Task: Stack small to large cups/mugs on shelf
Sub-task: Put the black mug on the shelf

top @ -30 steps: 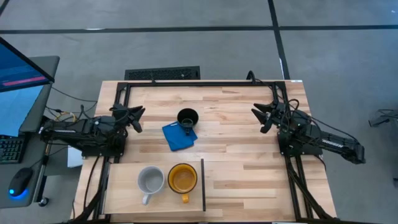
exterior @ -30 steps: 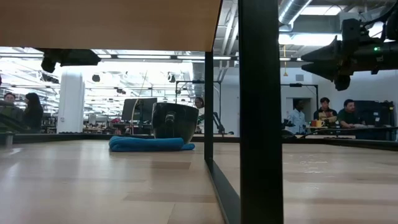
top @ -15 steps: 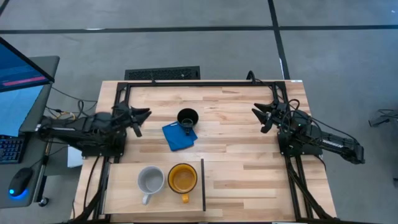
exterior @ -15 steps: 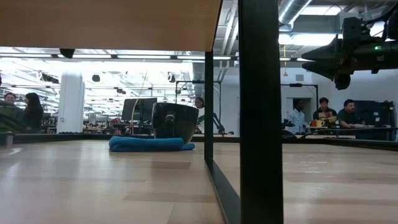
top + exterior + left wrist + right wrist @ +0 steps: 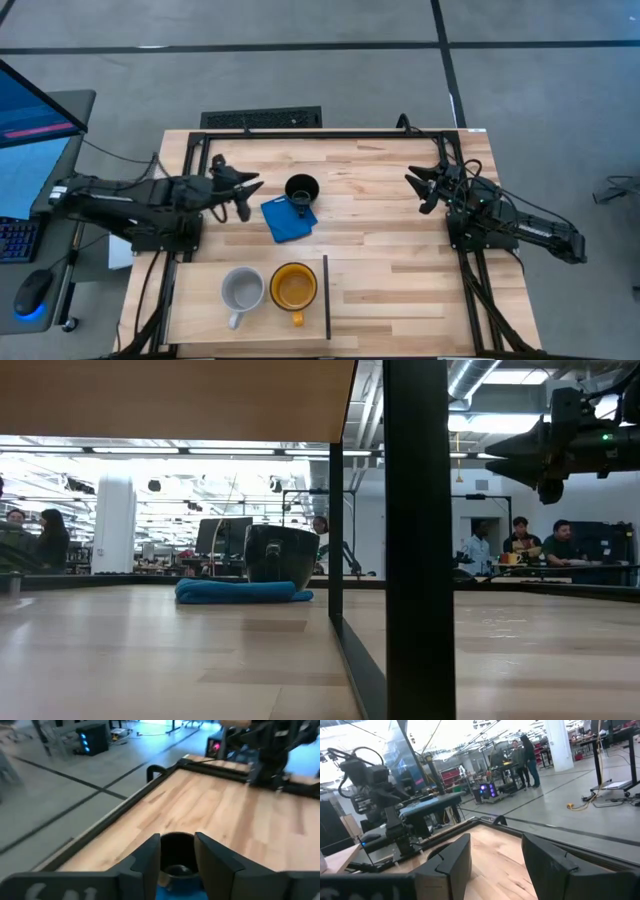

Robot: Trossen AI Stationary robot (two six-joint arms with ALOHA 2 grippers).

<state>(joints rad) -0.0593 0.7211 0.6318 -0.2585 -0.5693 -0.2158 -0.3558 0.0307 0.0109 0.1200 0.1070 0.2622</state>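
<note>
The glossy black mug [image 5: 301, 188] stands upright on the far corner of a flat blue cloth [image 5: 287, 220]; it also shows in the low view [image 5: 281, 554]. The grey-white mug [image 5: 242, 290] and the yellow mug [image 5: 293, 287] stand side by side on the pale wood shelf panel [image 5: 200, 300], near its dark divider [image 5: 326, 296]. My left gripper [image 5: 246, 193] is open and hovers left of the black mug, which shows between its fingers in the left wrist view [image 5: 176, 854], apart from them. My right gripper [image 5: 420, 188] is open and waits at the right.
A dark upright post stands in the low view's foreground. A black frame rail [image 5: 330, 134] runs along the table's far edge. Bare planks [image 5: 390, 250] lie between the cloth and the right arm. People show in the room behind the table.
My left gripper has moved toward the table's right, from near the left edge toward the black mug, staying open. The mugs, the cloth and my right arm have kept still.
</note>
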